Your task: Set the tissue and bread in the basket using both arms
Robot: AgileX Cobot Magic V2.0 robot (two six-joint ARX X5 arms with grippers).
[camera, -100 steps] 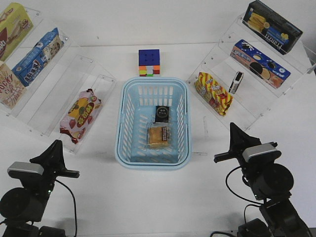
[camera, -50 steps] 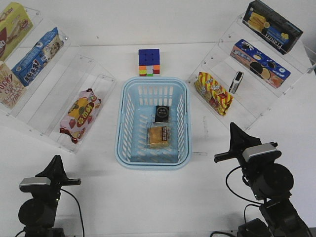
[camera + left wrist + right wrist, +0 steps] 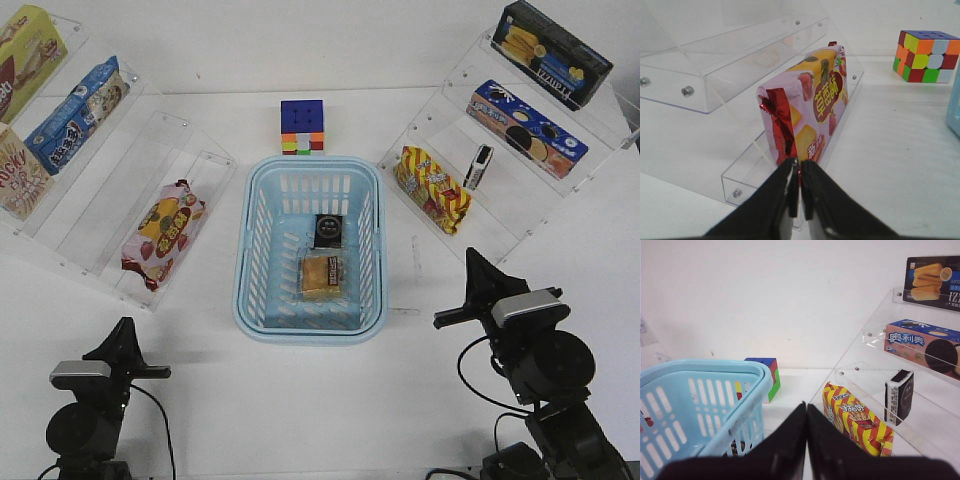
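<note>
Tissue [image 3: 327,230] and bread [image 3: 322,275] lie in the basket [image 3: 252,250], between both arms' jaws, which are pressed together, empty

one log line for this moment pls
tissue in basket | bread in basket | left tool shut, empty | right tool shut, empty

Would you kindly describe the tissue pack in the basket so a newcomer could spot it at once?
Find the light-blue basket at the table's centre. Two items lie inside: the tissue pack is the small flat black one with a pale middle panel, on the far side of the golden wrapped bread.
</note>
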